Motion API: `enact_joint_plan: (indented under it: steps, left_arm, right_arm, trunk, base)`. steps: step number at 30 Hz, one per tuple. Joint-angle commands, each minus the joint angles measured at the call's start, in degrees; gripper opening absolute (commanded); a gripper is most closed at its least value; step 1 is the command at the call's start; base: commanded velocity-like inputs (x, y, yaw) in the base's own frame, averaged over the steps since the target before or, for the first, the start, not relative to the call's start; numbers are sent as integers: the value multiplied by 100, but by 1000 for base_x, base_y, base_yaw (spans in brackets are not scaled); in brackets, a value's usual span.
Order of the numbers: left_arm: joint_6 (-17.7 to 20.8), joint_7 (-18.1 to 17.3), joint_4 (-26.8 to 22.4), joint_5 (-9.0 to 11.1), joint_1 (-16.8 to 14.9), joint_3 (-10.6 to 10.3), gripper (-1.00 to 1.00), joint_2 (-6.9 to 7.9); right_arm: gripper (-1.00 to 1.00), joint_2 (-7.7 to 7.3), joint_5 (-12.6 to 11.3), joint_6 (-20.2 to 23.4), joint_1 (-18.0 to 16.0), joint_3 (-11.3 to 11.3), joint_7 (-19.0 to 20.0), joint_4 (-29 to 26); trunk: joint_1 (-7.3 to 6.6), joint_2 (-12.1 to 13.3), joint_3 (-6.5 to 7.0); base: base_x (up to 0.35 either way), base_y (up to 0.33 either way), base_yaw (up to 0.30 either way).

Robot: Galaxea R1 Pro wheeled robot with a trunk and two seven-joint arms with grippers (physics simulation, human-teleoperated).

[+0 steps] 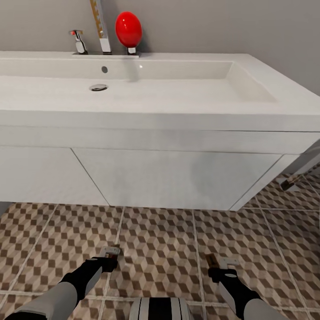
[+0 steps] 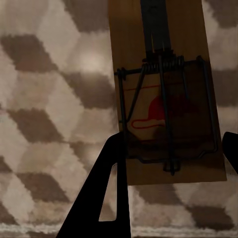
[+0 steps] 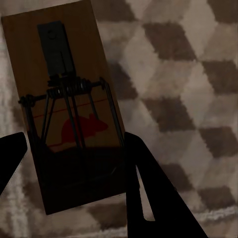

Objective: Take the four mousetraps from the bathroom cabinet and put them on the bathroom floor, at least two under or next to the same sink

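- Hard to read from my head view: my left gripper [image 1: 110,257] and my right gripper [image 1: 216,266] sit low over the bathroom floor [image 1: 160,240], and the mousetrap [image 1: 113,251] at the left one and the second mousetrap [image 1: 211,260] at the right one show only as small brown slivers.
- My left wrist view cuts the left mousetrap [image 2: 163,94] off at the picture's edge; its far end is out of frame. One dark finger [image 2: 106,193] overlaps a long edge of the board, the other barely enters the frame at the opposite edge.
- Left hand: closed narrow across the board's width, holding that trap.
- In my right wrist view the other mousetrap [image 3: 69,114] shows whole, slightly tilted, with a dark finger [image 3: 148,193] on each long side.
- Right hand: closed narrow on its trap as well.
- I cannot tell whether either board touches the tiles.
- Containers: the bathroom sink [image 1: 146,84] is a wide white basin; I see only its drain [image 1: 98,87] in it. A tap [image 1: 79,42] and a red egg-shaped object [image 1: 129,29] stand on its back ledge.
- The vanity [image 1: 178,178] below has both doors shut; its contents are hidden.
- Orientation: each trap's long axis runs along my fingers, pointing away from the wrist, spring and wire bar face up, red mouse print near the gripped end.
- Both traps are in front of the vanity, well apart from each other.
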Motion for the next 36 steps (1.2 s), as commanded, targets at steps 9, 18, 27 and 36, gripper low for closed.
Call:
enact_joint_plan:
  steps: [9,18,27,36]
  left_arm:
    - [24,22,-13,32,1,-53,-100,4]
    - [24,22,-22,32,1,-48,-100,4]
    - [14,24,-22,32,1,-47,-100,4]
    - [-26,23,-22,32,1,-52,-100,4]
  right_arm:
    - [-100,3,9,32,1,-24,1,-13]
    - [-100,11,17,32,1,-19,1,-13]
    - [-100,12,18,32,1,-18,1,-13]
    - [-100,12,18,32,1,-18,1,-13]
  trunk:
    - [0,-1,-4]
    - [0,-1,-4]
    - [0,-1,-4]
    - [0,-1,-4]
  base:
    - [21,0,0]
    - [1,0,0]
    - [64,0,0]
    - [43,0,0]
